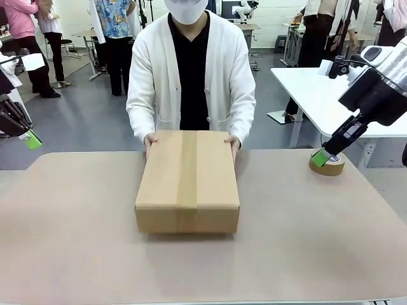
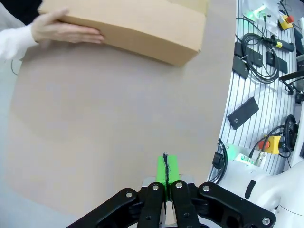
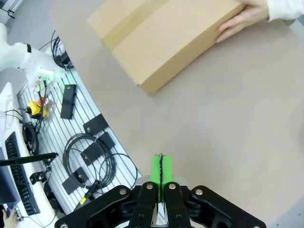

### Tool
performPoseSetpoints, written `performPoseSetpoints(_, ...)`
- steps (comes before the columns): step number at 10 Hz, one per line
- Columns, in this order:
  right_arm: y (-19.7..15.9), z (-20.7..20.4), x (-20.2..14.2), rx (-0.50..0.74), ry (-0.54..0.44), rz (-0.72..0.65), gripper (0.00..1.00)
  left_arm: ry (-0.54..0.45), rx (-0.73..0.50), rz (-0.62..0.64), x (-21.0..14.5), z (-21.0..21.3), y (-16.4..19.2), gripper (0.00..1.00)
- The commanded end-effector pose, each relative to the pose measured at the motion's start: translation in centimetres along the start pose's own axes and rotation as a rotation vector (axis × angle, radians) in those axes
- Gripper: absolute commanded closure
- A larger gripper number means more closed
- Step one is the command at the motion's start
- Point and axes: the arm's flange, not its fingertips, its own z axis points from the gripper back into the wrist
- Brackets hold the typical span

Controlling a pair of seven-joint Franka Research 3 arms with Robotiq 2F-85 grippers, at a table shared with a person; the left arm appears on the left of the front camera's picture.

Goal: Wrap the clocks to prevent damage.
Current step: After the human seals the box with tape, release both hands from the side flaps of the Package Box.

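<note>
The clocks are hidden from sight. A closed brown cardboard box (image 1: 188, 182) with a tape strip along its top sits in the middle of the table. A person in a white cardigan holds its far corners with both hands (image 1: 150, 141). The box also appears in the left wrist view (image 2: 128, 23) and in the right wrist view (image 3: 166, 35). My left gripper (image 1: 30, 140) hovers shut at the table's far left, well apart from the box. My right gripper (image 1: 322, 158) hangs shut at the far right, well above the table. Green pads press together (image 2: 166, 170) (image 3: 161, 170) with nothing between them.
A brown tape roll (image 1: 328, 164) lies at the table's far right edge. The tan table (image 1: 76, 241) has bare room on both sides of the box and in front of it. A white table (image 1: 311, 89) stands behind at right. Cables and controllers (image 2: 266, 57) lie beside the table.
</note>
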Motion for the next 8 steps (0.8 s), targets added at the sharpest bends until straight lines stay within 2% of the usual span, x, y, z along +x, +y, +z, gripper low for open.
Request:
performPoseSetpoints(1, -0.1, -0.3, 0.2, -0.008, 0.004, -0.021, 0.99, -0.02, 0.007, 0.012, 0.3, 0.0, 0.2, 1.0)
performPoseSetpoints(6, -0.1, -0.3, 0.2, -0.008, 0.004, -0.021, 0.99, 0.0, 0.0, 0.0, 0.0, 0.0, 0.0, 1.0)
performPoseSetpoints(7, 0.0, 0.0, 0.0, 0.001, 0.0, -0.001, 0.99, -0.019, 0.051, -0.049, 0.2, 1.6, 0.2, 0.95)
performPoseSetpoints(8, 0.5, 1.8, -1.7, -0.051, -0.002, 0.021, 0.4, -0.058, 0.105, -0.073, 0.1, 2.6, 0.0, 0.4)
